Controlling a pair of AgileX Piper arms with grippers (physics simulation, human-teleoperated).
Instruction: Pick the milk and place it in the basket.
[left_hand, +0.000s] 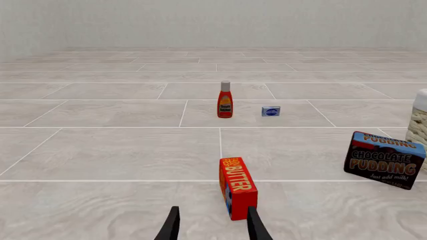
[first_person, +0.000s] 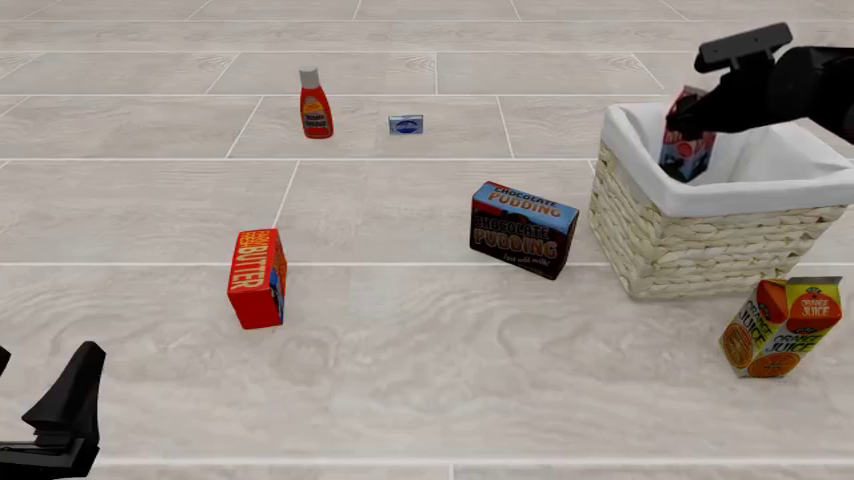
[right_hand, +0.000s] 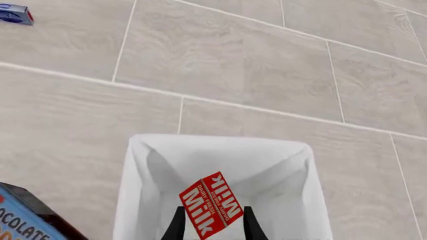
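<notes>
The milk (right_hand: 212, 204), a slim red-and-white carton, hung clamped in the right gripper (right_hand: 211, 222) above the woven, cloth-lined basket (first_person: 694, 245); the left gripper (left_hand: 212, 225) stood parted, holding nothing.

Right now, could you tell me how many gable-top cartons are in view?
2: the milk held by the right gripper over the basket, and the orange juice carton standing beside the basket, nearer the arms.

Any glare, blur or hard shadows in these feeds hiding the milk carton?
Front view: even, flat light, soft shadows, all sharp; the small red-and-white milk carton is partly hidden behind the dark right gripper, above the white-lined pale wicker basket. Right wrist view: crisp, label readable, no glare. Left wrist view: clear; no milk in it.
</notes>
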